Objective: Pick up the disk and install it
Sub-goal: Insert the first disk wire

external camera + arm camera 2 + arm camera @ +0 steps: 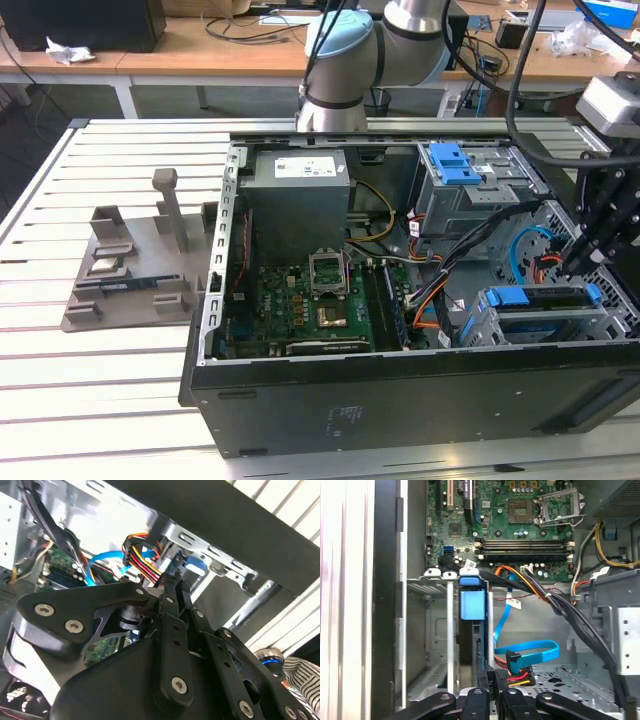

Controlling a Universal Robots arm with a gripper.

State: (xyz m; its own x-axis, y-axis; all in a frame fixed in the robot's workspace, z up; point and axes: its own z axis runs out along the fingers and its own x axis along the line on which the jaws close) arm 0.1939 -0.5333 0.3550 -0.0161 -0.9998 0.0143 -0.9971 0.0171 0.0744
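Inside the open computer case (300, 400), the gripper (490, 696) hangs with fingers pinched together over the disk's (472, 630) blue frame — drive seated in its cage (540, 325), installation apparently nearly complete; motherboard (520, 525) beyond.

We see the disk (471, 605) edge-on in its bay (label hidden), gripper (490, 692) linkage cut by the first wrist view's edge, fingertip contact indistinct.
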